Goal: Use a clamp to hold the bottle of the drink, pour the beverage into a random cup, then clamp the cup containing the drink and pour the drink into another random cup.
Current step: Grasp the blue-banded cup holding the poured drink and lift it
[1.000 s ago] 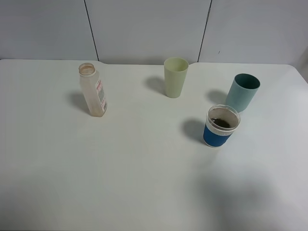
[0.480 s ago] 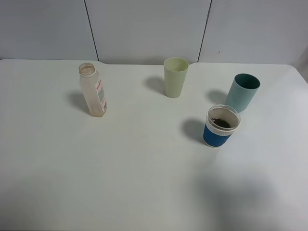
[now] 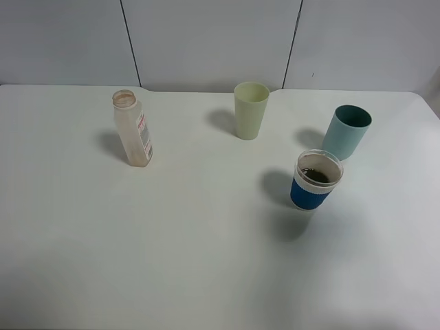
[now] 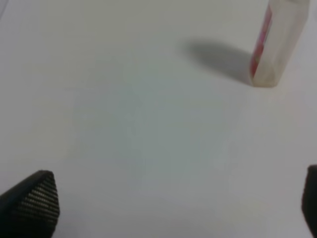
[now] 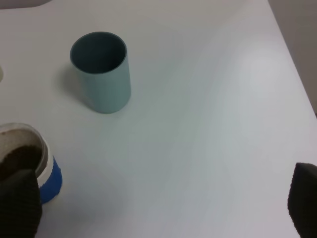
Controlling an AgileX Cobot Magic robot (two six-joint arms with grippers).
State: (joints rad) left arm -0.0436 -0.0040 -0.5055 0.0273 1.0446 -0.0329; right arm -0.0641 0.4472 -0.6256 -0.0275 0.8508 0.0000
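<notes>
The clear, uncapped drink bottle [image 3: 133, 128] with a red label stands at the left of the table; it also shows in the left wrist view [image 4: 280, 42]. A white cup with a blue band [image 3: 316, 180] holds dark drink at the right, and it sits beside one right fingertip [image 5: 17, 203] in the right wrist view [image 5: 29, 166]. A teal cup [image 3: 346, 132] stands just behind it, empty [image 5: 101, 72]. A pale green cup [image 3: 251, 110] stands at the back middle. My left gripper [image 4: 171, 208] is open, well short of the bottle. My right gripper [image 5: 161, 206] is open. Neither gripper shows in the exterior view.
The white table [image 3: 206, 240] ends at a grey panelled wall at the back. Its right edge [image 5: 292, 54] runs well to the right of the teal cup. A soft shadow lies on the table just in front of the blue-banded cup.
The bottle and the three cups have not moved. The soft shadow at the lower right of the table has shifted up and left toward the blue-banded cup.
</notes>
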